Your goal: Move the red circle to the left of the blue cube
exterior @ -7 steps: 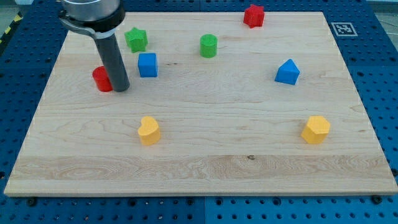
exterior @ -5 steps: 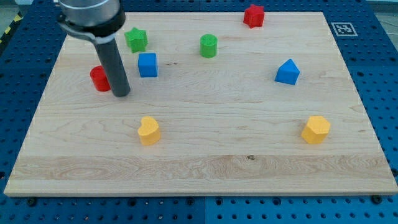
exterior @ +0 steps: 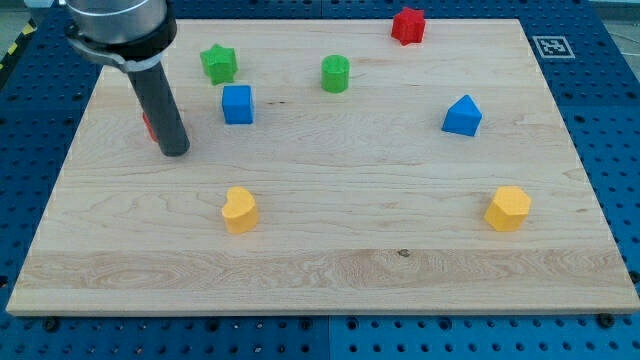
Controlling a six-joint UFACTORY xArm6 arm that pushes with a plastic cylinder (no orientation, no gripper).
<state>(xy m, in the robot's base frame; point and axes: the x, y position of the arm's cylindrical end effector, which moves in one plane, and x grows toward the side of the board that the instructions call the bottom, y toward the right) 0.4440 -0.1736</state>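
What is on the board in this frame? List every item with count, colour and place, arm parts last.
red circle: 1, red, view's left, mostly hidden behind the rod, only a sliver shows.
blue cube: 1, blue, upper left, to the view's right of the red circle.
green star: 1, green, above the blue cube.
green cylinder: 1, green, top centre.
red star: 1, red, top edge.
blue triangular block: 1, blue, right of centre.
yellow heart: 1, yellow, lower left.
yellow block: 1, yellow, lower right.
wooden board: 1, light wood.
marker tag: 1, black and white, top right corner.
my tip: 1, dark rod, in front of the red circle.
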